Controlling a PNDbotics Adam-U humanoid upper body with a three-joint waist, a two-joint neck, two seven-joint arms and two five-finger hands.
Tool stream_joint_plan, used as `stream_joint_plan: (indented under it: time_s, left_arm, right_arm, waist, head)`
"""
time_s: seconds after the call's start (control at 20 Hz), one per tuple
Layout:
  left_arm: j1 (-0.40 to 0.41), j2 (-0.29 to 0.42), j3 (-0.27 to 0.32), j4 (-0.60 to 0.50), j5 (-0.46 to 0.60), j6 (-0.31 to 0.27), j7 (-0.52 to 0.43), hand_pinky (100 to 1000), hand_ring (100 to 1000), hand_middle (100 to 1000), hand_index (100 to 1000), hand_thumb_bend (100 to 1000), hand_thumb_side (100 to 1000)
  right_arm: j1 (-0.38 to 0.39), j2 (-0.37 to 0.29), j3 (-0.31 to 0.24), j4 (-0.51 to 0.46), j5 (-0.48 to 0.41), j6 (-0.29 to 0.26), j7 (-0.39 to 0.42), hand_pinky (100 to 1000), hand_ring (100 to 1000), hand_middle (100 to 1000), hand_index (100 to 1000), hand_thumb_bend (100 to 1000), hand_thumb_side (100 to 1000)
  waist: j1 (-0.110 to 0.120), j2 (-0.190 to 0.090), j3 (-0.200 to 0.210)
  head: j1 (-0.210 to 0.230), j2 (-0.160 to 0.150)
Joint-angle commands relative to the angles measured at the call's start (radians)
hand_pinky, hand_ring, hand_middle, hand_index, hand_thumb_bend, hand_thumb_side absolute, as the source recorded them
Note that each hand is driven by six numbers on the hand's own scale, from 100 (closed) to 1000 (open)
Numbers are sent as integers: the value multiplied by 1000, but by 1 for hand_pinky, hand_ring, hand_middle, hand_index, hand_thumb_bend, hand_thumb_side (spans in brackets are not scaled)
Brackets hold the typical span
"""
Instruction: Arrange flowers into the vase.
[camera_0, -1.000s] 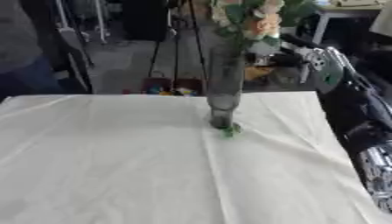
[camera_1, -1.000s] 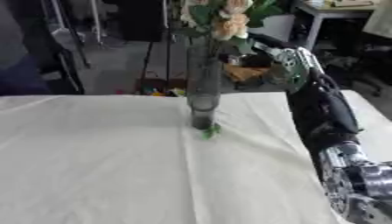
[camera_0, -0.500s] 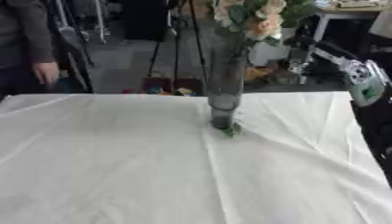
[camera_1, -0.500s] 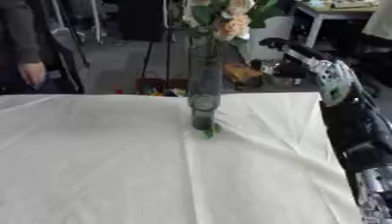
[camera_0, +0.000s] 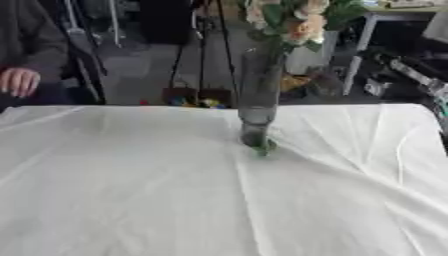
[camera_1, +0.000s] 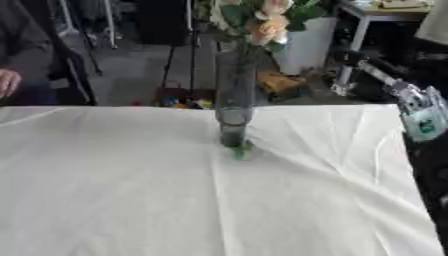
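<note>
Glass vase (camera_0: 258, 102) holding peach flowers (camera_1: 262, 25) stands on our white-clothed counter (camera_0: 131, 190); our right hand (camera_1: 418, 112) is blurred, its state unclear.

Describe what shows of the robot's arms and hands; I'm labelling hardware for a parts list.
Only the right arm shows, at the right edge. It is a black limb with pale silver-grey segments and a light block that bears a greenish patch. Thin silver links run up and left from it toward a dark end piece; I cannot make out a hand. No left arm is in view.
</note>
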Motion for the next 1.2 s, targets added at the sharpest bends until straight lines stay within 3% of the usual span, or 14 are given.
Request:
stream_joint_plan:
  time_s: [0.05,0.3,0.5,0.65,0.85,1.2]
  left_arm:
    - [-7,11,-2,-16,4,-3,10,606,586,714,671,665,685]
    - [-10,2,-2,-19,-4,-7,28,608,593,723,667,671,681]
    - [-7,-2,-4,-24,-20,-5,38,609,594,724,665,671,681]
    - [-8,-7,-8,-29,-25,-5,43,610,594,725,664,670,679]
    - [-5,-16,-9,-37,-33,-4,48,610,593,723,659,661,678]
    - [5,-30,-11,-48,-59,-2,68,622,603,729,659,659,672]
  right_arm:
    - [22,-48,-28,-93,-81,14,-25,984,1000,904,964,267,680]
    - [107,-30,-62,-205,-205,44,-103,890,1000,829,918,226,630]
    - [156,-11,-78,-277,-277,69,-157,823,1000,742,831,180,599]
    - [187,1,-91,-315,-312,81,-185,782,952,653,752,100,542]
    - [221,19,-104,-361,-343,100,-220,745,901,580,687,100,467]
    - [249,57,-105,-413,-365,125,-236,734,877,546,653,100,394]
  waist:
    - [0,-7,-6]
    - [-3,6,-21]
    - [-6,12,-37]
    - [-8,11,-48]
    - [-8,9,-53]
    - [-6,-4,-65]
  head:
    - [17,-2]
    - [26,-8]
    - [40,-11]
    - [48,-13]
    - [65,-19]
    - [75,-10]
